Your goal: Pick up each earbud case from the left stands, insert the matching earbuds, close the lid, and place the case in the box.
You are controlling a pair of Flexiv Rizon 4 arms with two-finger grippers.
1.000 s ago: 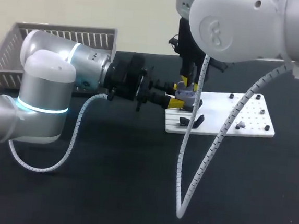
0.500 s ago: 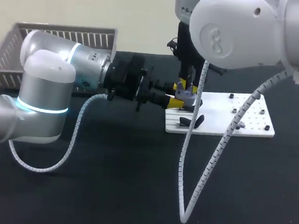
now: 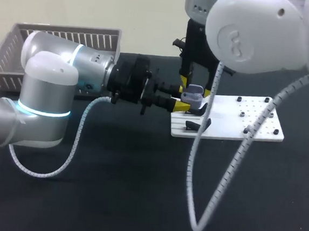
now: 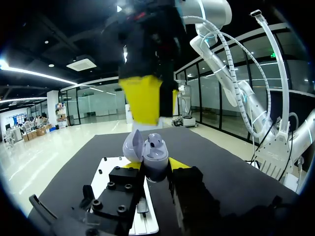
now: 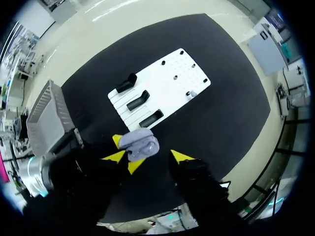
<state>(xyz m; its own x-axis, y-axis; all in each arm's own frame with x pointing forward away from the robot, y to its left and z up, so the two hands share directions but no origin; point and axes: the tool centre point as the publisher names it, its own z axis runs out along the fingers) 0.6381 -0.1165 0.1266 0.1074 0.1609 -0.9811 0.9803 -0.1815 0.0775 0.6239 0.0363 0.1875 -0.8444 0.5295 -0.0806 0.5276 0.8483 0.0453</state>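
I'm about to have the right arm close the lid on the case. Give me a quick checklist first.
1. Grip: left gripper shut on the earbud case from both sides: ok.
2. Hinge: lid stands open, nothing on it: ok.
3. Contents: earbuds seated in the case: at least one.
4. Clearance: right gripper open, hanging just above the case, apart from it: ok.
5. Drop-off: box in view behind the left arm; room inside: cannot tell.
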